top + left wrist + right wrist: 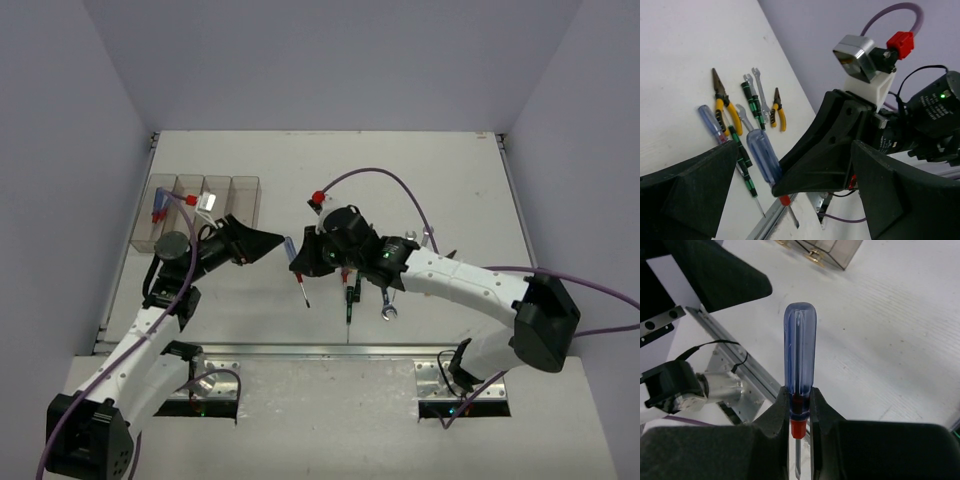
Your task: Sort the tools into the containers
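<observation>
1. The right gripper (799, 407) is clamping a screwdriver (799, 350) at its red collar, where the handle meets the shaft. The handle is pointing away from it, toward the left gripper (265, 245).
2. The screwdriver is hanging in the air above the table (400, 180), near the middle and a little toward the near and left edges. It is touching nothing but the right gripper.
3. The left gripper is gaping wide and holding nothing. In its wrist view its fingers (690, 190) are standing to either side of the handle's free end, apart from it.
4. The handle is showing as clear blue plastic, fluted lengthwise, with a rounded end. Below the red collar, a thin steel shaft is running back between the right gripper's jaws.
5. The screwdriver is looking light and stiff. Its smooth plastic is likely slippery, so it could swivel in a loose pinch. The middle of the handle, squeezed across its width, seems the safest place to hold.
6. The bins (200, 205) are sitting in a row by the left edge. More tools (752, 102) are lying near the near edge, right of the middle.
</observation>
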